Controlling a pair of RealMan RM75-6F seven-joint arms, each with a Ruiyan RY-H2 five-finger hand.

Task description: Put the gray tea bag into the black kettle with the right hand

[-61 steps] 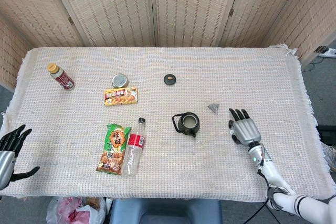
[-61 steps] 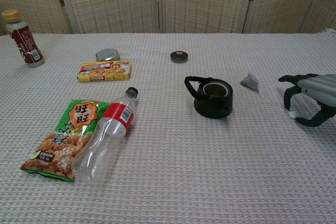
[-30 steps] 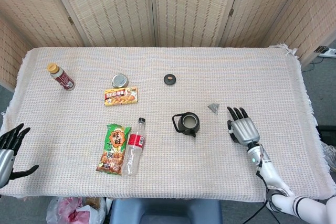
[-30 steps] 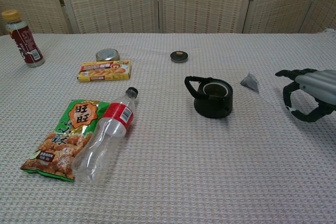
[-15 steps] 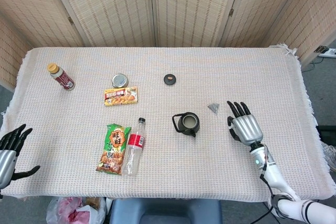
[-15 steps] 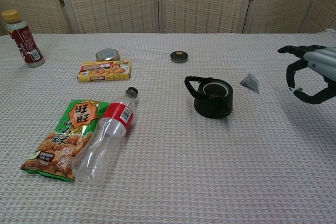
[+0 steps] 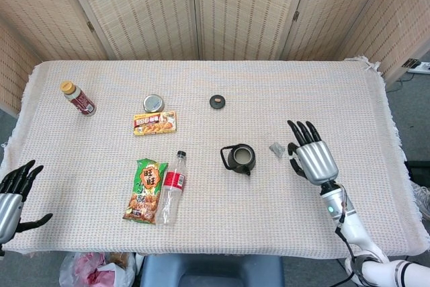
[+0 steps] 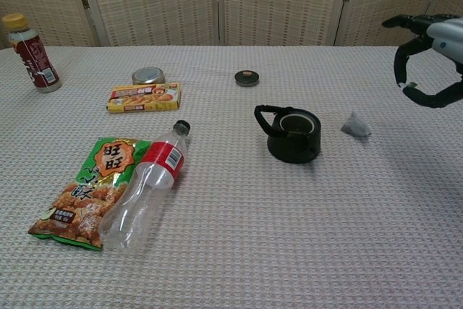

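Nearest the robot, the left hand idles at the front table edge with its fingers apart and nothing in them, far from the work. Further in, the right hand hangs raised above the cloth, fingers spread and curved, thumb and a fingertip pinched together on the tea bag's tag. The gray tea bag lies on the table just past the fingertips on their thumb side, below them and not touched; in the head view it sits close beside the fingertips, between them and the black kettle, which stands open-topped a little further to that same side. Its lid rests well beyond, toward the screen. The likely trouble: the bag is small, soft and light, and held only by its tag, so a loose pinch could let the tag slip out before the bag clears the narrow kettle mouth; a sweep toward the kettle could also knock its handle. Compared with half a second ago, the hand is higher and nearer the bag, and the bag itself sits nearer the robot and looks more slumped than the upright wedge it was.
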